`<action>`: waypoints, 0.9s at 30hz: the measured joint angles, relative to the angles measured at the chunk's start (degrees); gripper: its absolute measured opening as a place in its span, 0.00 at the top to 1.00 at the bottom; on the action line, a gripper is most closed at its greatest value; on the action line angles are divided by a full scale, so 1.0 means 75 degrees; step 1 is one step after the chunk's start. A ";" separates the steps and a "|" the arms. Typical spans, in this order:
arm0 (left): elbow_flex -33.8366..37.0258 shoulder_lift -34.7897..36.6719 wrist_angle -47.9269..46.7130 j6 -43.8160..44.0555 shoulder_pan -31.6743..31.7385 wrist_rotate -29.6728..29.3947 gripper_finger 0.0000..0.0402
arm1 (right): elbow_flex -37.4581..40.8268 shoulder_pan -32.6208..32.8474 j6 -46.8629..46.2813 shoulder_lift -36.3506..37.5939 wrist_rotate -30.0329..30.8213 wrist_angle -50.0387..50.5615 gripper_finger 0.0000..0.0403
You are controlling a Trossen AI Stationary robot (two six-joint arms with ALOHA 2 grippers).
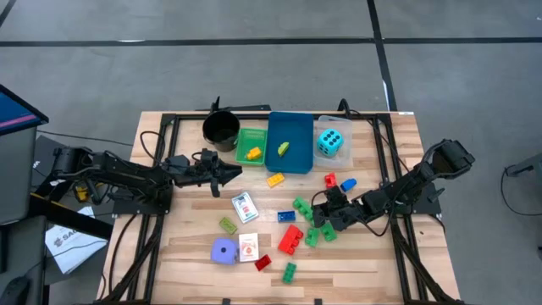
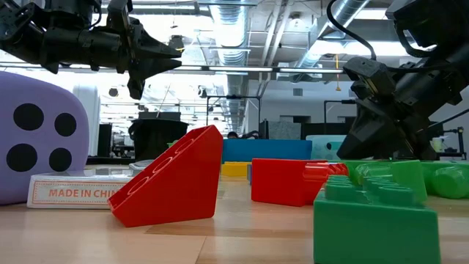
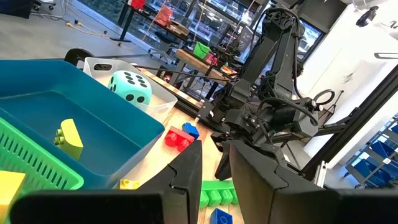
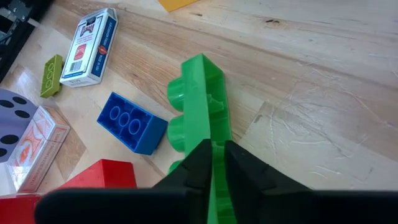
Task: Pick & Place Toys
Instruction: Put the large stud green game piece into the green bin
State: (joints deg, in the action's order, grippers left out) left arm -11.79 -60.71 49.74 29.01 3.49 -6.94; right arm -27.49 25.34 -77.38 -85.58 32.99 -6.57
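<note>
Right gripper (image 4: 214, 163) low over the table (image 1: 373, 254), fingers nearly together, not yet gripping, over a green brick (image 4: 202, 99) that lies flat on the wood. Just beside the brick: a blue brick (image 4: 132, 122); beyond that, a white card pack (image 4: 92, 45) and an olive brick (image 4: 51, 75). A red brick (image 4: 102, 175) sits close by the fingers. Bare wood on the brick's far side gives open room.

Right arm reaches inward from the table's right edge, wrist pitched down.

Left gripper (image 1: 235, 173) hangs clear above the table beside the green tray (image 1: 251, 135), fingers narrowly apart, nothing between them. The blue tray (image 3: 124, 134) ahead holds a yellow-green brick (image 3: 68, 138); cyan die (image 3: 130, 86) beyond.
</note>
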 joint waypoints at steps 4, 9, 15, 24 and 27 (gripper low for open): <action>0.0000 -0.0001 0.0000 0.0000 0.0001 0.0000 0.81 | 0.0000 0.0000 0.0000 -0.0003 0.0000 0.0003 0.83; 0.0000 0.0000 0.0000 0.0000 0.0000 0.0000 0.81 | 0.0000 -0.0003 0.0027 -0.0003 0.0000 0.0003 0.81; 0.0000 -0.0001 -0.0001 0.0000 0.0000 0.0000 0.81 | 0.0003 -0.0003 0.0231 -0.0003 0.0003 -0.0154 0.81; 0.0000 -0.0002 -0.0001 0.0000 0.0000 0.0000 0.81 | 0.0003 -0.0003 0.0577 0.0061 -0.0177 -0.0542 0.81; 0.0000 0.0000 -0.0003 -0.0001 0.0001 0.0000 0.81 | 0.0003 -0.0034 0.0580 0.0061 -0.0187 -0.0536 0.81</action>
State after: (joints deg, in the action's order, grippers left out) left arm -11.79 -60.71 49.71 29.01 3.49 -6.94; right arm -27.46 25.09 -73.04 -85.12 31.59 -10.59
